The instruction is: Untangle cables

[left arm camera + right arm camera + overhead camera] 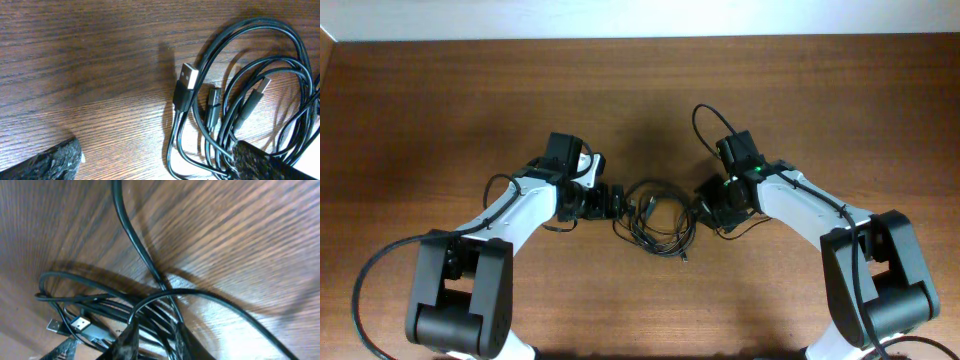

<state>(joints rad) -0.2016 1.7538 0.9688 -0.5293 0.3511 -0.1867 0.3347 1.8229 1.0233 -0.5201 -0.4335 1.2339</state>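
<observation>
Overhead view: cables point(658, 215) lie in one tangled bundle, none separated; left gripper point(618, 201) wide open beside bundle; right gripper point(703, 206) part open at strands at bundle's opposite edge; untangling judged barely begun.

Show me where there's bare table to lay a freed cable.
Crowded: the cables between the left hand and right hand. Bare: the wide table stretch beyond them, and the near strip between left arm base and right arm base.
</observation>
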